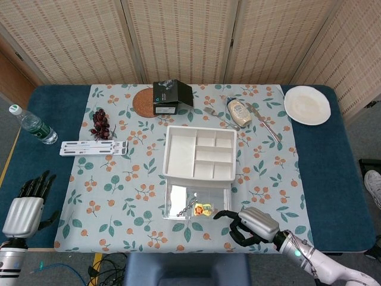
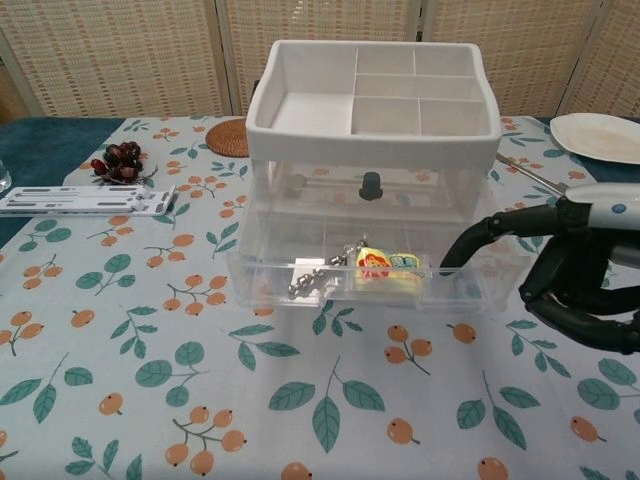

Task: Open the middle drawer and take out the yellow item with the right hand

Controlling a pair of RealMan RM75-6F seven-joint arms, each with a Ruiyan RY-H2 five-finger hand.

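My right hand point(image 2: 585, 265) fingers point(image 2: 470, 240) curled, apart, holding nothing; one fingertip reaches over front right rim of open drawer point(image 2: 300, 262), touching or not I cannot tell. Yellow item point(image 2: 385, 265) lies inside drawer, just left of that fingertip, beside small metal piece point(image 2: 312, 278). Drawer pulled out toward me from clear organizer point(image 2: 370, 120) with white divided tray on top. My left hand point(image 1: 27, 205) hovers far at left table edge, fingers straight, close together, holding nothing. Water bottle point(image 1: 33, 125) beyond it. White plate point(image 1: 306, 105) at far right.
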